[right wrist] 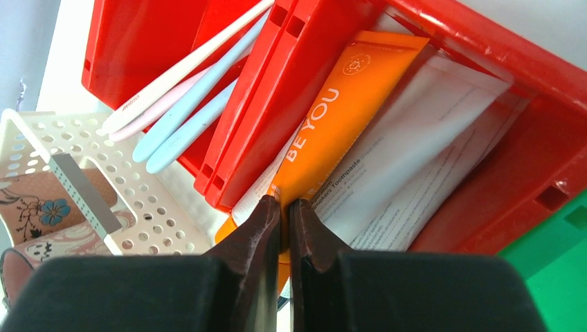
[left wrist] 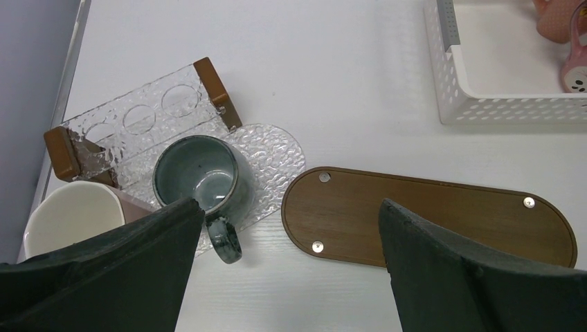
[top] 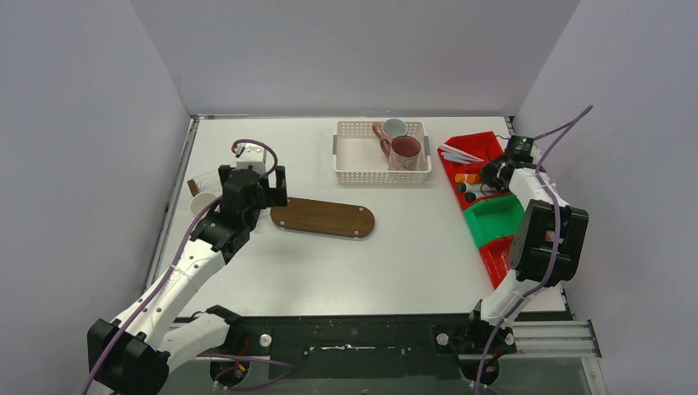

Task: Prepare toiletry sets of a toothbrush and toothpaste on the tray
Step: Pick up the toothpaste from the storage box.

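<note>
**Top external view.** The left gripper (top: 252, 183) hangs over the table at the left end of the wooden tray (top: 323, 217), which carries nothing. Its jaws are spread wide and hold nothing. A white basket (top: 346, 169) at the far side holds two mugs, a white mug with a pink handle (top: 393, 127) and a maroon mug (top: 404, 152). The right gripper (top: 487, 177) reaches into the red bin (top: 486, 141) at the right edge, with a green bin (top: 494, 218) on the bin's near side. The toothbrushes (top: 461, 153) lie in the far compartment.

**Left wrist view.** Both fingers (left wrist: 124, 270) stand far apart with only table and tray between them. The dark green mug (left wrist: 197, 181) stands upright on a clear glass stand (left wrist: 273, 155). The pinkish-white mug (left wrist: 69, 218) stands just beside it at the left. Both mugs are off the tray and look empty.

**Right wrist view.** The jaws are pressed nearly together on the near edge of the orange tube (right wrist: 346, 97), and orange shows in the slit between them. The tube lies flat in the red bin beside a white tube (right wrist: 415, 159). White, pink and pale blue toothbrushes lie in the neighbouring compartment.
</note>
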Robot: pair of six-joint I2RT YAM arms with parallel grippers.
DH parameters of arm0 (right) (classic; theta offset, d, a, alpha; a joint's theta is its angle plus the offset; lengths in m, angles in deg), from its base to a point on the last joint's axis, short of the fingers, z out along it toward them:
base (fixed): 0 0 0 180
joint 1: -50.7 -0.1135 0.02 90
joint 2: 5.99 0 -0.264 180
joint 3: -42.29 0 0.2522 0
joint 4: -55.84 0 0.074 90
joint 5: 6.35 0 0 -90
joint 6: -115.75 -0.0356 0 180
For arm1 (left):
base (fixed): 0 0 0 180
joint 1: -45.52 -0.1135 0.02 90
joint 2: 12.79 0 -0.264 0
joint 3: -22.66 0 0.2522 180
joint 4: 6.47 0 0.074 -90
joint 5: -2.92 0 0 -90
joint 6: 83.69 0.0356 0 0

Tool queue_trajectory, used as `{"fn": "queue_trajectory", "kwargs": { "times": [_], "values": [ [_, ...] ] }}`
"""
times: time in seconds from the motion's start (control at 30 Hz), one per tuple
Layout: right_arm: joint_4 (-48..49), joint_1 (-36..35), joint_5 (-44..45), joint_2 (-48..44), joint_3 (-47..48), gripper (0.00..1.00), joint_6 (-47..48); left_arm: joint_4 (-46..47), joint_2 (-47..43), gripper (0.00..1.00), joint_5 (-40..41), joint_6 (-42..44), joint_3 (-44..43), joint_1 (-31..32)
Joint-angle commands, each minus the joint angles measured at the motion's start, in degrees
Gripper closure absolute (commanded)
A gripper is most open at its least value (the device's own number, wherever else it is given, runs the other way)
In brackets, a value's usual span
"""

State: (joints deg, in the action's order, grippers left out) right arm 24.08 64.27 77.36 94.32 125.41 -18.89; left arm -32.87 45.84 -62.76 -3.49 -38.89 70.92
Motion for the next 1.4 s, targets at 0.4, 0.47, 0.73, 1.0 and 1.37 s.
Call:
{"fn": "queue_trajectory", "kwargs": {
  "times": [0.4, 0.47, 0.73, 1.0, 1.37],
  "values": [
    [21.3, 0.1, -9.1, -20.1, -18.1, 1.0, 6.3, 2.7, -0.1, 0.03, -6.9, -2.8, -2.1, -1.0],
    [23.5, -0.2, -9.6, -23.0, -19.8, 1.0, 7.9, 2.7, 0.3, 0.03, -8.8, -4.1, -2.6, -1.1],
    [38.5, -7.1, -14.0, -33.7, -29.1, 1.0, 16.3, 1.7, 1.6, 0.03, -16.6, -7.2, -7.0, -2.2],
    [61.1, -13.1, -25.8, -36.7, -37.6, 1.0, 16.1, 1.8, 2.2, 0.03, -23.4, -9.4, -10.7, -3.5],
    [84.5, -24.1, -39.1, -30.7, -39.3, 1.0, 15.0, 5.1, 5.0, 0.03, -37.2, -15.1, -14.2, -6.8]
  ]
}}
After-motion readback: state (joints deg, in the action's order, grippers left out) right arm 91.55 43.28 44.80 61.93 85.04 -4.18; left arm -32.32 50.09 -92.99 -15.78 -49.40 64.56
